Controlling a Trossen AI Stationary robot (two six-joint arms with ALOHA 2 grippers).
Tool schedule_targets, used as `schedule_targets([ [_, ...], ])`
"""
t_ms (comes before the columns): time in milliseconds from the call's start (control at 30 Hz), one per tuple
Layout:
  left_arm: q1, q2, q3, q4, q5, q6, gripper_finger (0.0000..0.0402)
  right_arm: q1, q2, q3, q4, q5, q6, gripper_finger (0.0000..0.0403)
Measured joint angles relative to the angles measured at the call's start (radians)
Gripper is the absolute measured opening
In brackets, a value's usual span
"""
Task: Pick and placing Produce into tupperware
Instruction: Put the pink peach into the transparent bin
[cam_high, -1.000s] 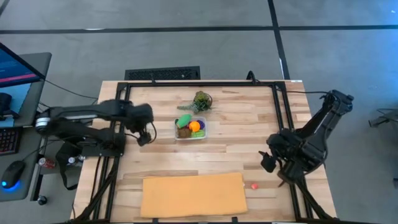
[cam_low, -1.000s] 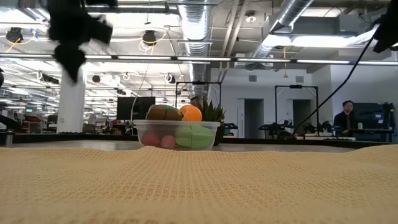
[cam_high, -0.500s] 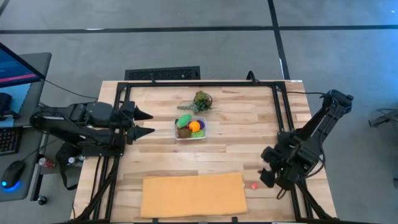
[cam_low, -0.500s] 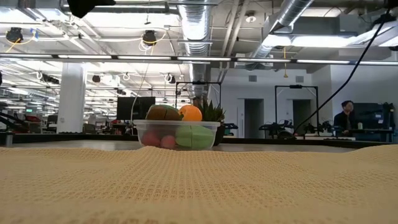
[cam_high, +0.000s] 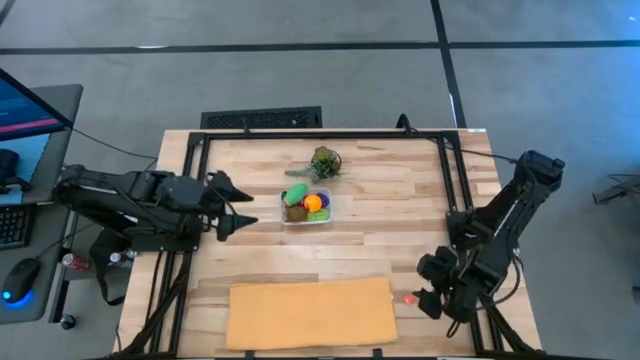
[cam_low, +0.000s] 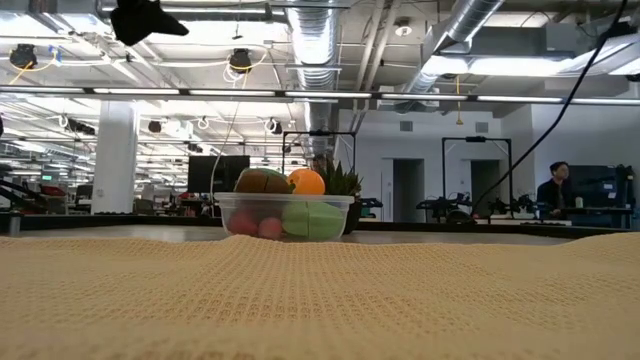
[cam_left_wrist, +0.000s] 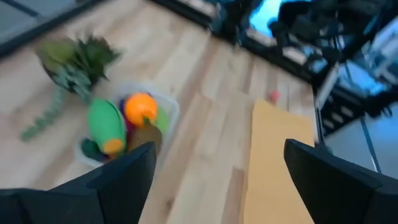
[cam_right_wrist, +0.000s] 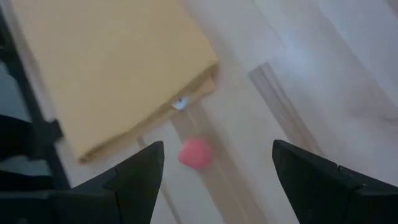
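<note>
Right gripper (cam_high: 428, 300), fingers spread wide and empty, hovers just beside the lone red piece (cam_right_wrist: 195, 153) lying off the tan mat (cam_high: 310, 312) corner. Tub (cam_high: 306, 206) sits mid-table, well apart, already holding several pieces. Left gripper (cam_high: 238, 205), wide and empty, waits beside the tub. Best approach: centre the piece between the fingers, descend straight, avoid snagging the mat.

We see left gripper (cam_left_wrist: 214, 180) fingers (cam_left_wrist: 118, 177) spread wide at frame bottom, nothing between. Tupperware (cam_left_wrist: 166, 107) left of centre, holding orange piece (cam_left_wrist: 140, 108), green piece (cam_left_wrist: 101, 123), brown piece (cam_left_wrist: 147, 134). Leafy bunch (cam_left_wrist: 73, 59) upper left, just beside tub. Tan sheet (cam_left_wrist: 277, 158) right of centre; small red piece (cam_left_wrist: 273, 96) on wood above it.
</note>
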Motion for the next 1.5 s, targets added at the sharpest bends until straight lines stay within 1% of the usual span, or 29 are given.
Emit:
schedule_targets([
  [100,0.000,0.040,0.000,-0.004,0.054,0.000,0.0343,0.000,0.052,0.000,0.001,-0.027,0.009,0.0291],
  [200,0.000,0.077,0.000,-0.003,0.057,-0.006,0.0343,-0.011,0.088,0.000,0.038,-0.084,0.008,0.0291],
  [300,0.000,0.109,0.000,0.004,0.072,-0.002,0.0343,-0.019,0.110,0.000,0.093,-0.128,-0.044,0.0291],
  [433,0.000,0.136,0.000,0.026,0.075,0.024,0.0343,-0.018,0.129,0.000,0.146,-0.140,-0.079,0.0291],
  [533,0.000,0.141,0.000,0.032,0.039,0.027,0.0343,-0.018,0.140,0.000,0.149,-0.146,-0.079,0.0291],
  [633,0.000,0.142,0.000,0.013,-0.021,0.020,0.0343,-0.019,0.145,0.001,0.139,-0.150,-0.071,0.0291],
  [700,0.000,0.142,0.000,0.002,-0.035,0.004,0.0343,-0.018,0.147,0.001,0.139,-0.152,-0.071,0.0291],
  [767,0.000,0.142,0.000,-0.019,-0.027,-0.021,0.0343,-0.018,0.147,0.001,0.141,-0.152,-0.071,0.0291],
  [933,0.003,0.143,0.000,-0.034,0.061,-0.055,0.0343,-0.019,0.147,0.001,0.149,-0.152,-0.121,0.0291],
  [1067,0.003,0.143,0.000,-0.026,0.071,-0.054,0.0343,-0.038,0.148,0.001,0.157,-0.151,-0.178,0.0291],
  [1233,0.003,0.143,0.000,-0.026,0.032,-0.030,0.0343,-0.070,0.148,0.001,0.157,-0.147,-0.232,0.0291],
  [1500,0.003,0.143,0.000,-0.027,-0.066,0.007,0.0343,-0.085,0.148,0.002,0.165,-0.147,-0.236,0.0291],
])
